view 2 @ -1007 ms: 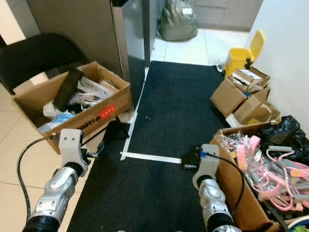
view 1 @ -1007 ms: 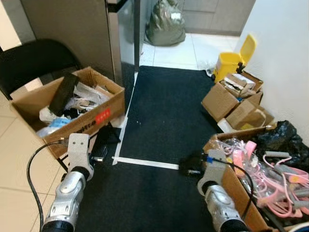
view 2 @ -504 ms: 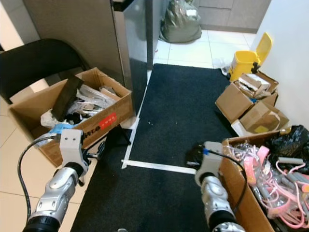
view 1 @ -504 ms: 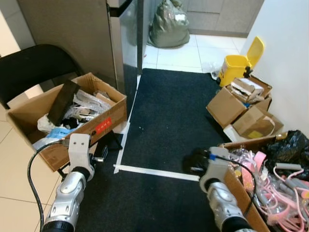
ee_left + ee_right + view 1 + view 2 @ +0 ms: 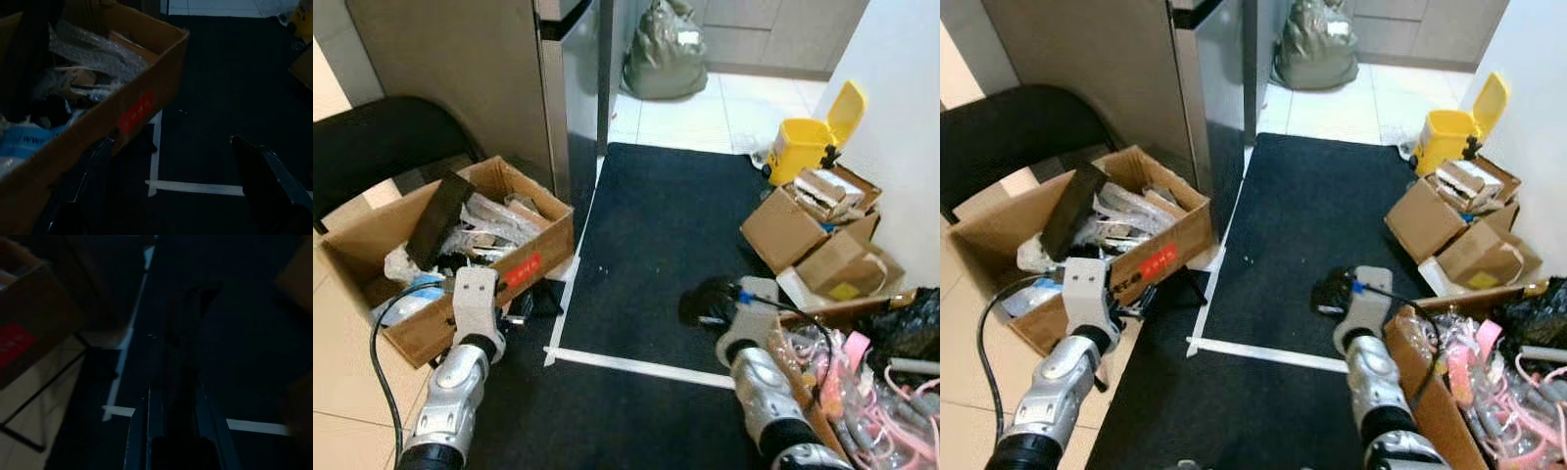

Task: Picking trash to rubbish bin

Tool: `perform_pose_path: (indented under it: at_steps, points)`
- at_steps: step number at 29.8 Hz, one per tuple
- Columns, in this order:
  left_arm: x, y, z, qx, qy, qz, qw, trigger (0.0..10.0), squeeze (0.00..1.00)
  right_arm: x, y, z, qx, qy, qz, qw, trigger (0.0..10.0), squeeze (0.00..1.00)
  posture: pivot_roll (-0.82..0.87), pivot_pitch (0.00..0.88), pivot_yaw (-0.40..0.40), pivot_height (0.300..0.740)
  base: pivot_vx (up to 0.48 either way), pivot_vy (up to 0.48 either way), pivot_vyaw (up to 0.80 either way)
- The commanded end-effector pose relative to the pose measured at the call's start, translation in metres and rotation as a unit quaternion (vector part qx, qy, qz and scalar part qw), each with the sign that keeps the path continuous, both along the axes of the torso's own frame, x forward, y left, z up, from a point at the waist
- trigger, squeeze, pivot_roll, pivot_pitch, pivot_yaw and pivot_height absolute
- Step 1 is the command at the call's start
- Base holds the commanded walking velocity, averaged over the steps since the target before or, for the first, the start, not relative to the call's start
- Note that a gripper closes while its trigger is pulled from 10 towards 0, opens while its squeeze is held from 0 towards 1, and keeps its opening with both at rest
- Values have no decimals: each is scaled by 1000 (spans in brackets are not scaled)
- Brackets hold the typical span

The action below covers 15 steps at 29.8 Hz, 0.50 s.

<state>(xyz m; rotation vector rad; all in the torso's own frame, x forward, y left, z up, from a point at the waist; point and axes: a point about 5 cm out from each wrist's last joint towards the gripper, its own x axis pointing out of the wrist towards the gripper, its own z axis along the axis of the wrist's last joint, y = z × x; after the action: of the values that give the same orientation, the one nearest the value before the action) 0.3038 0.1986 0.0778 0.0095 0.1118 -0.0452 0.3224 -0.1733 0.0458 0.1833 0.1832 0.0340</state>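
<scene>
Nearest us, our right gripper (image 5: pixel 700 305) hung low over the black mat (image 5: pixel 656 235), clenched on a dark wad of trash (image 5: pixel 705 300); the right wrist view was very dark, yet the two fingers lay close together along something black. Our left gripper (image 5: pixel 521 311) sat at the mat's left edge, just beside the left box (image 5: pixel 499 257) of papers and wrap; in the left wrist view one finger (image 5: pixel 259 178) stood well off to a side, so we judged that gripper released and empty. A white tape line (image 5: pixel 636 364) crossed the mat between the two arms. At near right stood a box of pink cables (image 5: pixel 862 372).

Farther along the right wall lay two small boxes (image 5: pixel 808 230), and beyond them the yellow bin (image 5: pixel 803 137), lid raised, against the white wall. A full grey bag (image 5: pixel 664 57) slumped at the far end of the passage.

We judged the carry unfinished, the bin well ahead. The risks as we saw them: the limp wad could slip out while we walked; our right arm or foot could clip the small boxes, which crowded the approach to the bin; and a drop released too early would land in those boxes instead.
</scene>
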Motion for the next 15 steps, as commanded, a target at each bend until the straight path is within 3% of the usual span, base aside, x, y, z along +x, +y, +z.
perform_pose_path:
  at_steps: [1,15]
  points:
    - [-2,3,-3,7,9,3,1000,10000,0,2,-5,6,0,-14,-5,1000,10000,0,93,150,20,740,311,0,0]
    - [4,-5,18,13,-24,-17,999,10000,0,21,2,46,41,-99,13,994,10000,0,94,156,30,740,310,0,0]
